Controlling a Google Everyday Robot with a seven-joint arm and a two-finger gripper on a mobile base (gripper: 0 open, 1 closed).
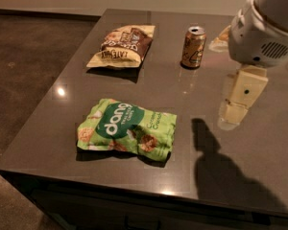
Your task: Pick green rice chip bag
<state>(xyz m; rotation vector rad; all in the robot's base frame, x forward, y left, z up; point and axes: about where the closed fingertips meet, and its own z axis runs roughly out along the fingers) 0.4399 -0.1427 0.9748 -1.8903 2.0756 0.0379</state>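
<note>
Plainly, nothing is grasped yet: the crinkly light-green rice chip bag (127,131) is seen flat on the glossy dark-grey table (48,147), and the cream gripper (234,113) is held well apart, rightward; it is spread wide.

There are two snack bags on one table (44,146) (one green bag (126,130) near, one brown bag (122,46) far). One can (193,47) stands far. One gripper (234,115) hangs at the right.
</note>
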